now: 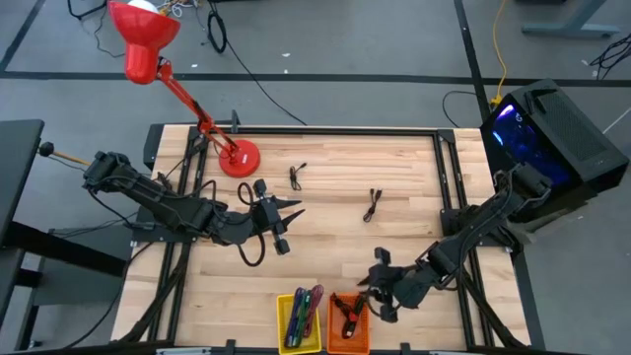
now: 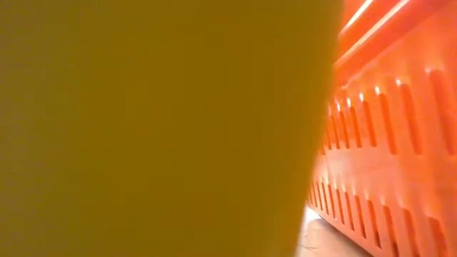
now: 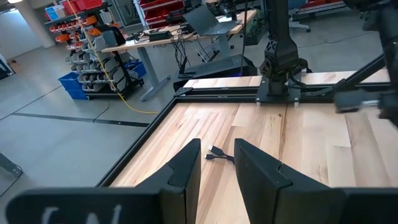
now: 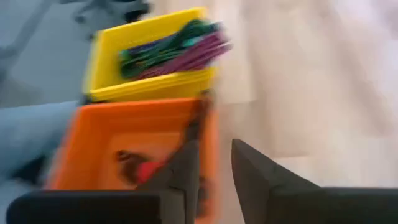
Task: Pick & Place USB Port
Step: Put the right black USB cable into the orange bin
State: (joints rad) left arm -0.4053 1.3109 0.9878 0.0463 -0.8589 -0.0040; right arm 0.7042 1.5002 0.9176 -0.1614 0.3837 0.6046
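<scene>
Two black USB cables (image 1: 296, 177) (image 1: 373, 205) lie loose on the wooden table; one of them (image 3: 217, 154) shows ahead of my left gripper (image 3: 217, 177). That gripper (image 1: 292, 215) hovers open over the table's left middle with nothing between its fingers. My right gripper (image 1: 367, 292) stands open at the right rim of the orange bin (image 1: 347, 320), slanting down. A black and red cable (image 4: 140, 167) lies inside the orange bin (image 4: 112, 134). A blurred dark piece (image 4: 198, 121) shows at the bin's wall beside one finger.
A yellow bin (image 1: 299, 320) holding coloured pens or cables stands left of the orange one at the near edge. A red desk lamp (image 1: 237, 158) stands at the far left. The low view is filled by the yellow bin's wall (image 2: 157, 128) and the orange bin's wall (image 2: 393, 143).
</scene>
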